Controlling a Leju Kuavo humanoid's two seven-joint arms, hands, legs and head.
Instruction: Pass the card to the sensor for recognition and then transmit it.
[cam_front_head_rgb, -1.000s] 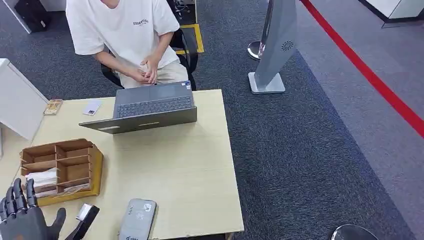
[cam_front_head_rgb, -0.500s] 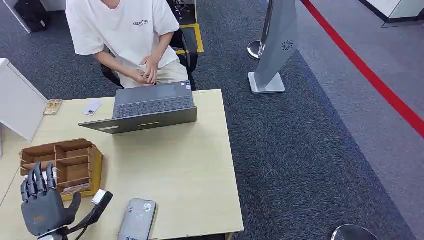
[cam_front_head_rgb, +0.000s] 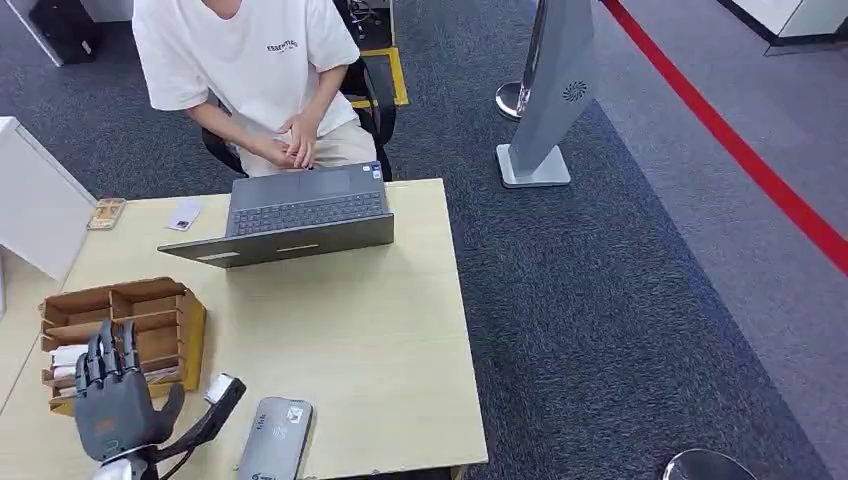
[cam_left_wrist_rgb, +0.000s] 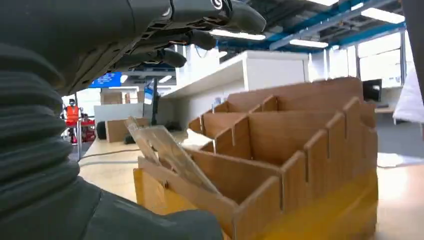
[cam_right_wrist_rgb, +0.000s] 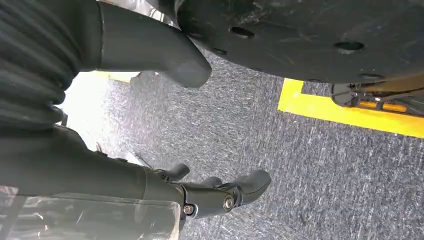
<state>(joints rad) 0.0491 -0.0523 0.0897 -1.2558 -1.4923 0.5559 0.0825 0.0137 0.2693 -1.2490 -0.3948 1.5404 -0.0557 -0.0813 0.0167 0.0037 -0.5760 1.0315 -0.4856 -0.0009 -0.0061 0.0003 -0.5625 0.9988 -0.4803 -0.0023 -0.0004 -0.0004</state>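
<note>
left hand (cam_front_head_rgb: 112, 400): fingers spread, empty, at cardboard organizer (cam_front_head_rgb: 125, 335) near-left, poised to pick | card (cam_left_wrist_rgb: 167, 152): leaning in organizer slot | sensor (cam_front_head_rgb: 276, 438): near edge | right hand (cam_right_wrist_rgb: 220, 192): hanging, fingers loosely apart, empty

On my feed the table (cam_front_head_rgb: 380, 330) is pale yellowish wood and the divider box (cam_front_head_rgb: 130, 320) is brown cardboard with a yellow base. Left hand (cam_front_head_rgb: 112, 405) is dark grey, almost black. Laptop (cam_front_head_rgb: 300, 215) is dark grey, the reader (cam_front_head_rgb: 275, 438) lighter grey. Carpet (cam_front_head_rgb: 620, 300) is speckled blue-grey with a red barrier belt above it. The person (cam_front_head_rgb: 250, 60) wears a white tee.
</note>
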